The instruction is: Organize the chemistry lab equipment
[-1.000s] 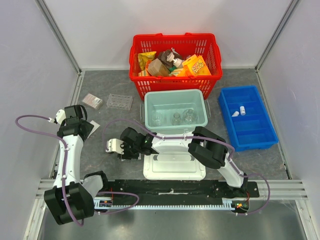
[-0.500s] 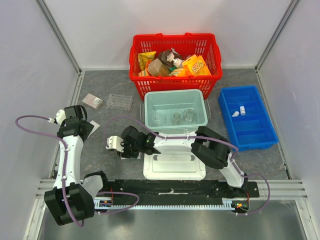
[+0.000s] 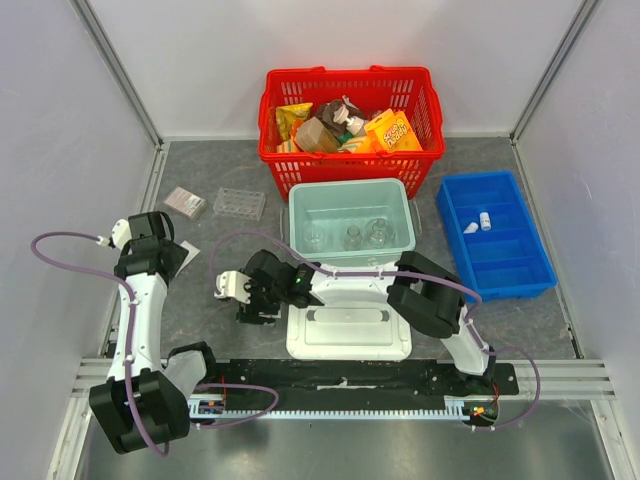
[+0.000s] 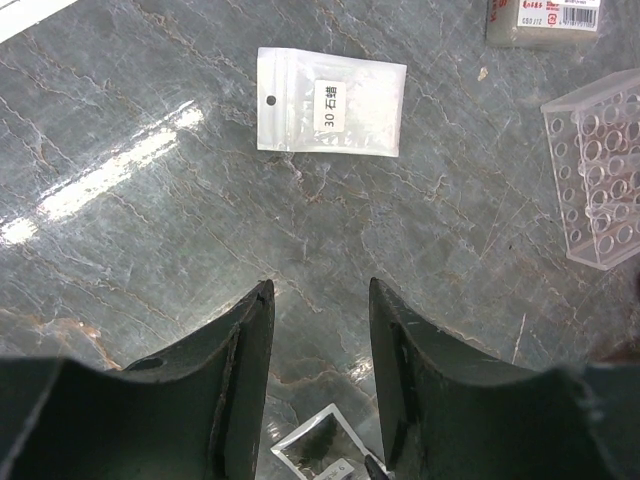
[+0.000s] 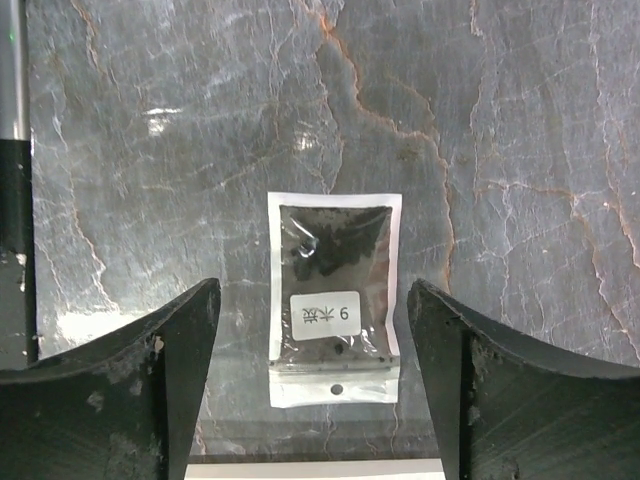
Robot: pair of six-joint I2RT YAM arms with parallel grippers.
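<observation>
Straddling one dark packet (image 5: pixel 334 262), the right gripper (image 5: pixel 313 292) gapes; left gripper (image 4: pixel 320 290) partly open; seemingly three flasks (image 3: pixel 352 237).

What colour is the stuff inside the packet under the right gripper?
The packet is filled blackish grey; right wrist view shows it best.

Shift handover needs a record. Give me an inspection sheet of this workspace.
Surface: grey marbled tabletop, reflective.
Job's things: three clear flasks in the pale green tub; two white vials in the blue bin; well plate, white packet and dark packet loose on the tabletop.
Clutter: red basket of snack packs.
Grippers: left gripper partly open, empty; right gripper open, straddling the dark packet.
Cables: purple cables looped along both arms.
Surroundings: white walls, metal frame.
</observation>
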